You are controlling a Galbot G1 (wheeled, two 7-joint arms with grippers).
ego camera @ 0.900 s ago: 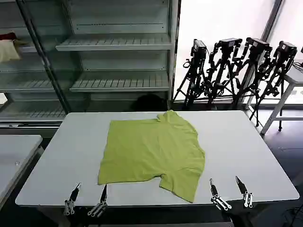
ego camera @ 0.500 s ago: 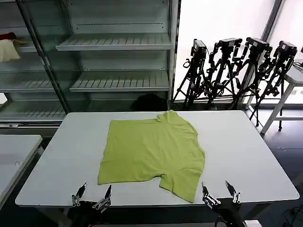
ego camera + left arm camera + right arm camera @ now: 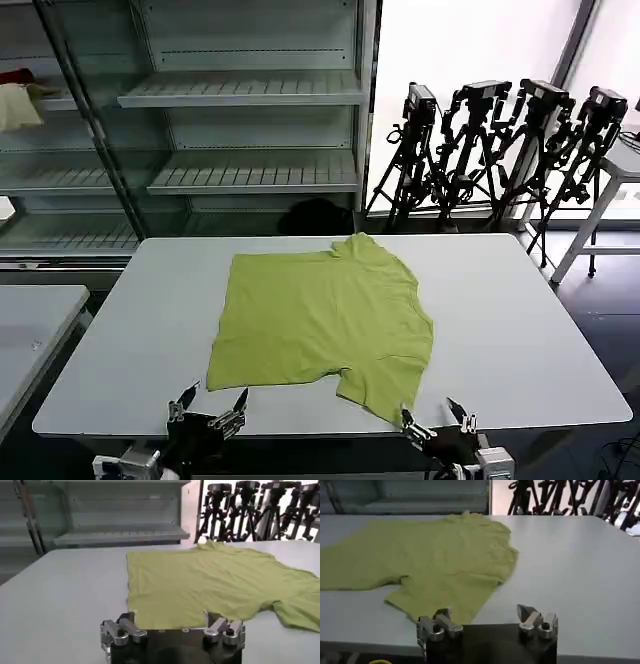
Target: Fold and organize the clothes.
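Hovering at the near edge of the white table [image 3: 520,330], my left gripper [image 3: 208,408] has its fingers spread apart with nothing between them, just short of the near hem of the lime yellow-green T-shirt [image 3: 320,315]. My right gripper [image 3: 436,420] sits at the same near edge, fingers likewise parted and empty, right beside the tip of the near sleeve. From my left wrist camera the left gripper [image 3: 172,627] points at the hem of the shirt [image 3: 210,582]; from my right wrist camera the right gripper [image 3: 487,622] faces the near sleeve of the shirt [image 3: 435,560], which lies on the table [image 3: 570,565].

The shirt lies flat around the middle of the table, plain side up, its hem toward my left and its collar toward the far right, with a few soft wrinkles near the shoulder. One sleeve reaches toward the near edge, the other toward the far edge.

Beyond the table stand grey metal shelves [image 3: 240,100], with a cream-and-red cloth bundle [image 3: 18,100] on a shelf at far left. To the right of them, a row of black tripods [image 3: 500,150] stands by a bright window
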